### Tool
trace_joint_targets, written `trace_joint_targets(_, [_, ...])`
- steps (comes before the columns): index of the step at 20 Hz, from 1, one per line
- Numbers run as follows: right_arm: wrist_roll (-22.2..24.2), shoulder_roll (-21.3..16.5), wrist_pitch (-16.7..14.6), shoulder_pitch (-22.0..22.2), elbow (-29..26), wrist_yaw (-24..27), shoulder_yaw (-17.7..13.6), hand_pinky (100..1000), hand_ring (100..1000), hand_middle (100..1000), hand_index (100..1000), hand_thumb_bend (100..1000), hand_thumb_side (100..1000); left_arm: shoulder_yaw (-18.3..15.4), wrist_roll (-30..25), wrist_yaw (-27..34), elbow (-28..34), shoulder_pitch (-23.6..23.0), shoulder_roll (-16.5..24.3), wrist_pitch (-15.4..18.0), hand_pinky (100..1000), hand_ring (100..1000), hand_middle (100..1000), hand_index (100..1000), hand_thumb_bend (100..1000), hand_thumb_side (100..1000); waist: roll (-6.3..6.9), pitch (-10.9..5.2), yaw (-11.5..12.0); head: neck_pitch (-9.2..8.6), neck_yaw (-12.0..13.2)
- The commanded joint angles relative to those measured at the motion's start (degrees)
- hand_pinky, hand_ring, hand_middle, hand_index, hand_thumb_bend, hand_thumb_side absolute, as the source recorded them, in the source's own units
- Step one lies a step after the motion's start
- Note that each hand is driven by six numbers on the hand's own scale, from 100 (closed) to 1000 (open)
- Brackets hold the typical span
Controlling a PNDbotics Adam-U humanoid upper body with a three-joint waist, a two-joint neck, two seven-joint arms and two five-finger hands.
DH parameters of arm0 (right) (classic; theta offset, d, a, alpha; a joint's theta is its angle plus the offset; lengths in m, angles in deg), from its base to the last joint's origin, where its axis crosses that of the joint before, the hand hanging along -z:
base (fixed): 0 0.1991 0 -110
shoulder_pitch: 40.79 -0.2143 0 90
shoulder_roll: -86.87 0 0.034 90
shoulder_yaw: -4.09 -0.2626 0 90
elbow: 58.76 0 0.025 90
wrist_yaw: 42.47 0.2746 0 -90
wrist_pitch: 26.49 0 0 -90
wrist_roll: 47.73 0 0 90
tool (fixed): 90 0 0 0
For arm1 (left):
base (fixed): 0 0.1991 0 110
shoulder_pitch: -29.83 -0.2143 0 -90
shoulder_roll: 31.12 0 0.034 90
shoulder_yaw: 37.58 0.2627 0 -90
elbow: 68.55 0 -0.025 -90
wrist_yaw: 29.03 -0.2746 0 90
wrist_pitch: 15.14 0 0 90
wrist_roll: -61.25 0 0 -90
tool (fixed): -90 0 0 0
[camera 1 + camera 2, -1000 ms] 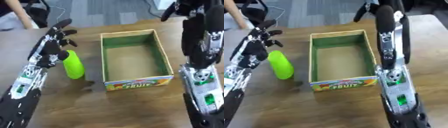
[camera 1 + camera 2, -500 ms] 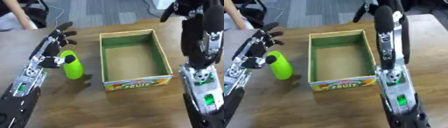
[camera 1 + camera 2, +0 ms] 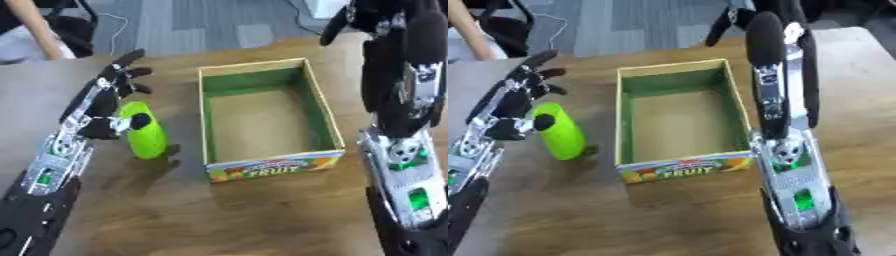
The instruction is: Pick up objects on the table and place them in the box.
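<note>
A lime-green cylinder-shaped bottle [image 3: 146,132] stands on the wooden table, slightly tilted, just left of the box. The box [image 3: 313,102] is an open cardboard tray with green inner walls and a "FRUIT" label on its front; nothing lies inside it. My left hand [image 3: 103,107] is at the bottle's left side. Its fingers [image 3: 125,74] are spread straight toward the far edge, and its thumb is held out in front of the bottle's upper part. My right hand [image 3: 374,14] is raised high beyond the box's far right corner, partly cut off by the top edge.
My right forearm [image 3: 404,150] hangs down over the table right of the box. The wooden table [image 3: 219,215] has bare surface in front of the box. A person's arm and dark cables show at the far left edge, off the table.
My left hand has lowered a little beside the green bottle, and its thumb has swung out in front of the bottle. The box and right arm have stayed put.
</note>
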Motion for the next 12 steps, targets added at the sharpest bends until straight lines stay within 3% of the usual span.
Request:
trace_joint_targets(1, [0.11,0.23,0.02,-0.22,-0.99,0.34,-0.13,353,781,740,864,377,937,-0.69,0.75,-1.06,0.08,0.05,0.33,-0.08,680,901,991,990,866,433,0.04,-0.67,0.05,0.0,-0.88])
trace_joint_targets(12, [0.17,0.07,0.08,-0.47,-1.04,0.65,-0.19,348,776,736,861,379,943,-0.73,2.19,-3.41,-1.52,-2.17,-1.19,-0.92,670,897,990,987,849,484,-0.08,-0.58,0.11,0.0,-1.21])
